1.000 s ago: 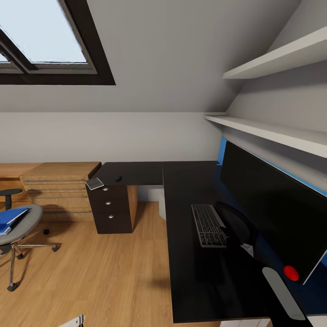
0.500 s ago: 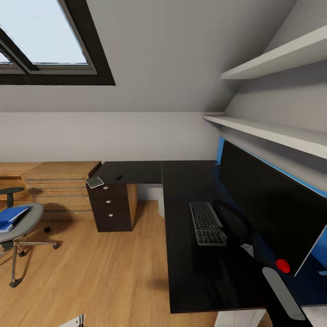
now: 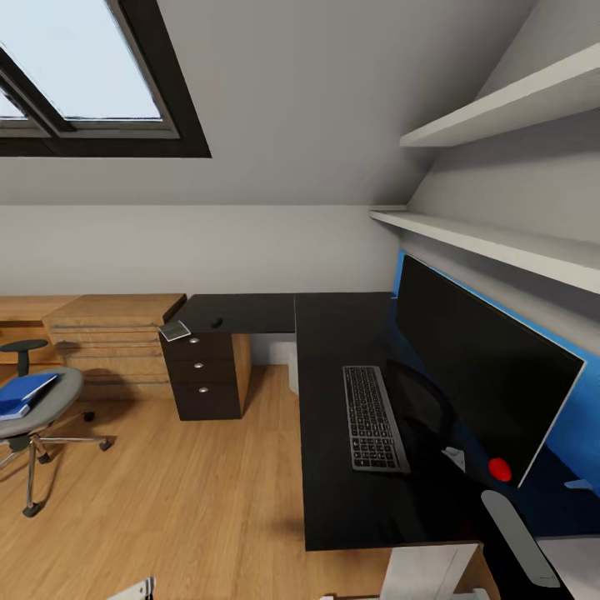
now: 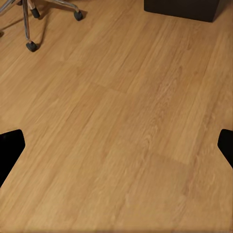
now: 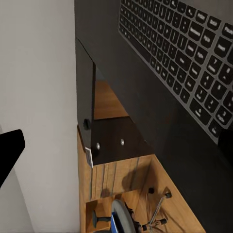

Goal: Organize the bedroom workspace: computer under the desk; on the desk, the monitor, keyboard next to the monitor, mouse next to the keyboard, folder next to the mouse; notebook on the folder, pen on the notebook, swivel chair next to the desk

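A: How far along is the workspace?

B: Partly. The monitor (image 3: pixel 479 371) stands on the desk (image 3: pixel 333 492), and the keyboard (image 3: pixel 373 418) lies flat on the desk just beside the monitor's stand. Those 2 look settled.

A: And the mouse?

B: A small dark oval, likely the mouse (image 3: pixel 217 322), sits on the far wing of the desk, well apart from the keyboard. It needs to come over. The notebook (image 3: pixel 174 331) lies at the corner of that same wing, overhanging the edge above the black drawer cabinet (image 3: pixel 204 379).

A: The folder?

B: Not moved yet, I judge. The folder (image 3: pixel 25 393) rests on the seat of the swivel chair (image 3: pixel 37 417), which stands out on the floor (image 3: pixel 192 492), well apart from the desk. So folder, notebook, pen and chair are all left. I cannot make out the pen anywhere; it may be too small to see.

A: The computer?

B: A white leg of the desk shows below the near edge of the desk; I cannot make out the computer.

A: What are the arms holding?

B: Nothing. In the left wrist view the left gripper (image 4: pixel 116 145) is spread wide over bare floor, with chair casters nearby. The right gripper (image 5: pixel 116 145) also has its fingers wide apart and empty, looking along the desk with the keyboard.
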### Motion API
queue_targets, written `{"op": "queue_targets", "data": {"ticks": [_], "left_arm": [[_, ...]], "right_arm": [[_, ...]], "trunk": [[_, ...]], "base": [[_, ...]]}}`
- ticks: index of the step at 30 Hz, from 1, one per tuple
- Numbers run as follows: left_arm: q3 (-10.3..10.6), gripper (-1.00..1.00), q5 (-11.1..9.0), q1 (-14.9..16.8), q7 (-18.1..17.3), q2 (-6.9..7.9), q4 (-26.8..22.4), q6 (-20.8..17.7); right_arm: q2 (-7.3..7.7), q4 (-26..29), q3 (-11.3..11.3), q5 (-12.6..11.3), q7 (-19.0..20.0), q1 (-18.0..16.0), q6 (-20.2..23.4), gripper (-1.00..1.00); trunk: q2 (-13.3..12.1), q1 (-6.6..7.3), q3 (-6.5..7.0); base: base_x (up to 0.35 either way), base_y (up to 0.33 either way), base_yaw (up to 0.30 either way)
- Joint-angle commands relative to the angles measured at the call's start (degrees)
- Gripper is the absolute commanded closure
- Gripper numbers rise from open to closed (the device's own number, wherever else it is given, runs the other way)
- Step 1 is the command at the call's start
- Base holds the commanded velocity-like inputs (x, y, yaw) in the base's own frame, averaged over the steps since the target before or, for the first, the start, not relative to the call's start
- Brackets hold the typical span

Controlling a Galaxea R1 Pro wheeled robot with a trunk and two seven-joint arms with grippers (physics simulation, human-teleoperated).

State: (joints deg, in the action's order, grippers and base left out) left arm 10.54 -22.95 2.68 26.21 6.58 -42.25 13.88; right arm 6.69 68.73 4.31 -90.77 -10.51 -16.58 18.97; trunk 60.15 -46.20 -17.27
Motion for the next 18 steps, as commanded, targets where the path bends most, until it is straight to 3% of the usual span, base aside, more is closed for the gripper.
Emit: {"op": "queue_targets", "data": {"ticks": [1, 7, 18], "left_arm": [[0.49, -1.0, -0.6, 0.05, 0.42, 0.1, -0.01, 0.36], [0.53, -1.0, -0.6, 0.07, 0.39, 0.1, -0.02, 0.36], [0.46, -1.0, -0.6, 0.06, 0.2, 0.1, 0.05, 0.29]], "right_arm": [[-0.01, 0.09, 0.09, -0.52, -0.45, -0.04, 0.19, -1.0], [-0.01, 0.09, 0.09, -0.52, -0.44, -0.04, 0.19, -1.0], [-0.01, 0.09, 0.03, -0.54, -0.39, -0.04, 0.19, -1.0]], "trunk": [[0.05, -0.01, -0.07], [0.05, -0.01, -0.07], [0.05, -0.01, -0.07]], "base": [[-0.01, -0.002, 0.0], [-0.118, -0.057, 0.0], [-0.293, -0.088, 0.0]]}}
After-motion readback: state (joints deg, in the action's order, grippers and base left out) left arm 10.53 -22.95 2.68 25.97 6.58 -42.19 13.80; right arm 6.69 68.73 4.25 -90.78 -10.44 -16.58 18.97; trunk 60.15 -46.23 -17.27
